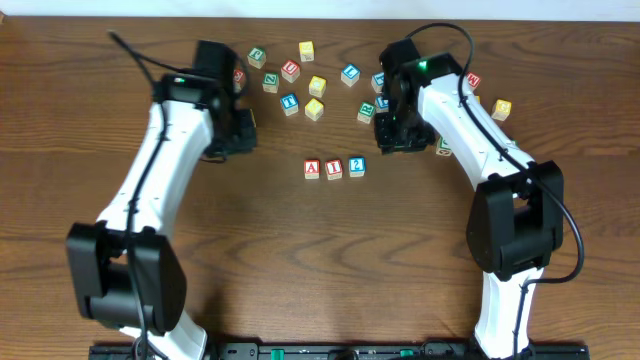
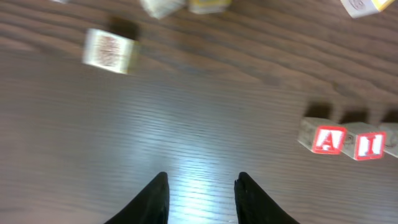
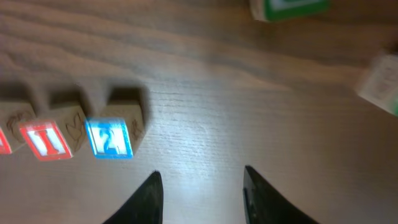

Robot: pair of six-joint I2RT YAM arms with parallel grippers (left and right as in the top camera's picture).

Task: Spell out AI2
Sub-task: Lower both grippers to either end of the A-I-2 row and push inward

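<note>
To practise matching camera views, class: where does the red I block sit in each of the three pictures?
Overhead: red I block, middle of the three-block row, centre of picture.
Left wrist: right edge, mid-height.
Right wrist: far left, mid-height.
Shared landmark: red A block beside it, cut off in the right wrist view.

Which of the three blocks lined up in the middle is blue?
The wooden cube showing a blue 2, at the row's right end; the A cube and I cube are red.
</note>
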